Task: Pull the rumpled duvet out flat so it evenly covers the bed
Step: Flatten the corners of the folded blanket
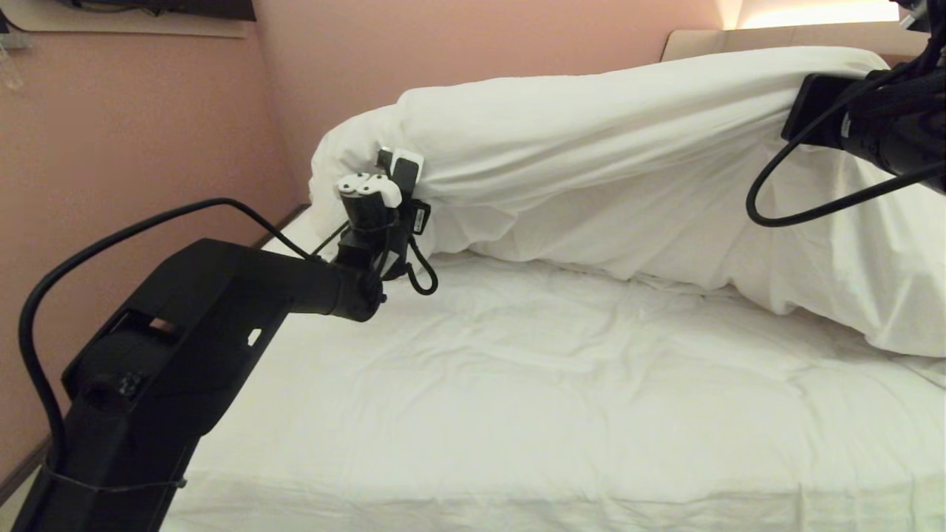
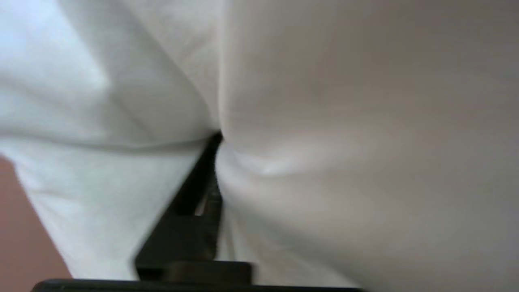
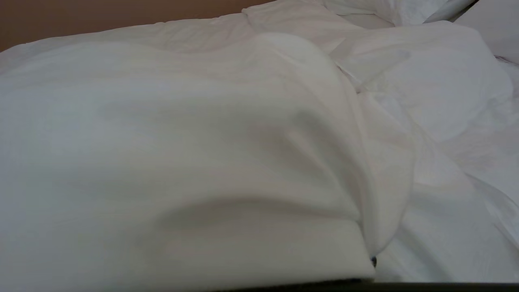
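While lifted, duvet (image 1: 635, 148) edge w/ bare bed (image 1: 517, 384).

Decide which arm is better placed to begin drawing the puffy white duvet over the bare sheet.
Probably right: the left gripper is pressed into the puffy white duvet at its end, fabric bunched around a finger. The right gripper is already closed on the duvet.

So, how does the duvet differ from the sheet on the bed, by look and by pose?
The duvet is thick and puffy, while the sheet is thin. The duvet is bunched in a raised roll at the far side, while the sheet lies flat over the mattress with only small wrinkles. The left pincer meets the duvet at its left end, while the sheet has no pincer on it. Both are plain white.
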Robot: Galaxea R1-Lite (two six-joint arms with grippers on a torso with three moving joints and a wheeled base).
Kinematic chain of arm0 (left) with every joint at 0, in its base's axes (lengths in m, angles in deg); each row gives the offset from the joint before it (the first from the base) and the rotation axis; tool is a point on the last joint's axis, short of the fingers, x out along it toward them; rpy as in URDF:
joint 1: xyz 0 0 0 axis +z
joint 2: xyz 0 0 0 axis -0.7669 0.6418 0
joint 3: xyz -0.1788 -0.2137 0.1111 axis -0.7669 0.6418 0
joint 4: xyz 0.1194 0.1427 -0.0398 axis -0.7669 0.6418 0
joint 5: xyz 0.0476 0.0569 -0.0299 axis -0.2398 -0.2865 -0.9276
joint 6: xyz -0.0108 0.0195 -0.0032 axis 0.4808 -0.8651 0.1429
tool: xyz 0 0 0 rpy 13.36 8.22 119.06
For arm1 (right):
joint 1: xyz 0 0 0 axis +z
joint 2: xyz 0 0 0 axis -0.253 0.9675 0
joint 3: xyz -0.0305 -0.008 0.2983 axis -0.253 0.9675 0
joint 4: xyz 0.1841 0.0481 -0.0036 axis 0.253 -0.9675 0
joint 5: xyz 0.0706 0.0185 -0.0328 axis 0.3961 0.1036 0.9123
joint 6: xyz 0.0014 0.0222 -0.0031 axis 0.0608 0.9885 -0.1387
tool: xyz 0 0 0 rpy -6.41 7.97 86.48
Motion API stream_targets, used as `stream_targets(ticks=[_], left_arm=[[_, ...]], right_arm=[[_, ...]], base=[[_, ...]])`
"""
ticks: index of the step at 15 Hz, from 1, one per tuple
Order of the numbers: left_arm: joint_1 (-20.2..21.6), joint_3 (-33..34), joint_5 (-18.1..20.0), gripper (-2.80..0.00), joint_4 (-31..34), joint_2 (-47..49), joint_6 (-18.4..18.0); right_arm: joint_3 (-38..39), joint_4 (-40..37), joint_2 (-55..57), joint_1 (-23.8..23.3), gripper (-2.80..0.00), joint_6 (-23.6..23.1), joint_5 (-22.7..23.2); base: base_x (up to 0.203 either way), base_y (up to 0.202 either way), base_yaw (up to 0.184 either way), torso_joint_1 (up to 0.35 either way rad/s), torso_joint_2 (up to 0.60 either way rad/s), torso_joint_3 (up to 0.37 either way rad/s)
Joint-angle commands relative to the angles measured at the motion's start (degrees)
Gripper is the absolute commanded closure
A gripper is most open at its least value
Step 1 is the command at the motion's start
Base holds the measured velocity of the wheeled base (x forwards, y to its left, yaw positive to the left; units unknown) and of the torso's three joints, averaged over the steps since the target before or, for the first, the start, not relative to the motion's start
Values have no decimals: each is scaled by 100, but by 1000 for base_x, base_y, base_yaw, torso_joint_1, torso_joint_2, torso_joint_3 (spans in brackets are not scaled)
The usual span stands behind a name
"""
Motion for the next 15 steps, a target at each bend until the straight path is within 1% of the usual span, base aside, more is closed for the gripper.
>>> stream_targets(ticks=[1,6,8,9,12,15], left_arm=[[33,-30,-16,0,-11,-151,-17],[282,116,57,0,132,-909,-18],[459,291,160,0,359,-1329,6],[524,442,240,0,438,-1432,16],[579,711,273,0,404,-1451,51],[663,729,347,0,451,-1611,83]], right_arm=[[15,8,2,2,0,4,-20],[160,8,99,2,0,150,1],[175,-30,238,2,0,289,20],[173,-85,266,2,0,359,89],[163,-124,332,-8,0,417,129],[173,-177,327,-33,0,417,138]], base=[[0,0,0,0,0,0],[0,0,0,0,0,0],[0,0,0,0,0,0],[0,0,0,0,0,0],[0,0,0,0,0,0],[0,0,0,0,0,0]])
